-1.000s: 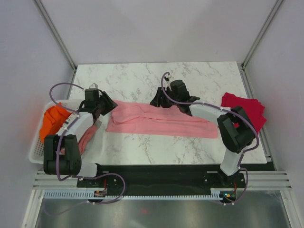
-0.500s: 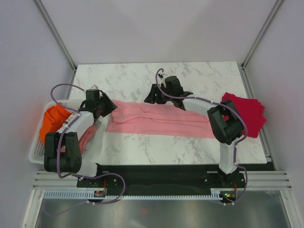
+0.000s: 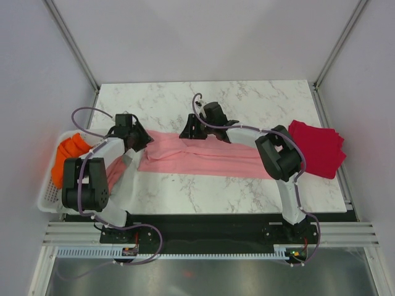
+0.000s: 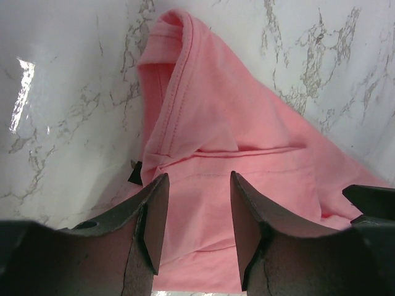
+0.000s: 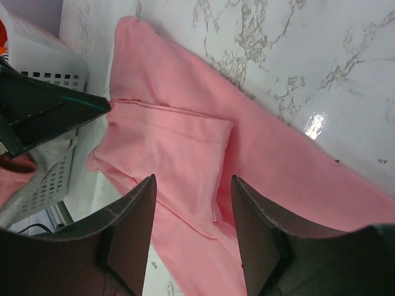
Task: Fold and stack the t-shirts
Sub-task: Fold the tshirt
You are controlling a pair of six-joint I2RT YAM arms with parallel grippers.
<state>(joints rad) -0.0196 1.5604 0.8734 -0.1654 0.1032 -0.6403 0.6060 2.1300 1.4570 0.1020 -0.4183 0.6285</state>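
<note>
The light pink t-shirt point(image 3: 207, 157) lies across the middle of the marble-patterned desk point(image 3: 185, 102) as a long flat band, its sides already turned in. The crimson t-shirt point(image 3: 318, 148) sits at the right edge, folded into a rough rectangle.

The left gripper point(image 4: 197, 185) hovers over the band's left end. Its jaws are parted about halfway, with nothing between them. The right gripper point(image 5: 192, 185) hangs over the band's upper edge, left of centre. Its jaws are likewise apart and empty, above a tucked-in sleeve.

The pink shirt is thin, matte jersey with stitched hems and soft rounded fold lines. I judge it light and limp. It will sag and lose its layers if lifted by one point. The doubled hem corners at the left end look like the firmest places to pinch, taking all layers together.

A white slotted basket point(image 3: 46, 197) at far left holds orange cloth point(image 3: 65, 154).
</note>
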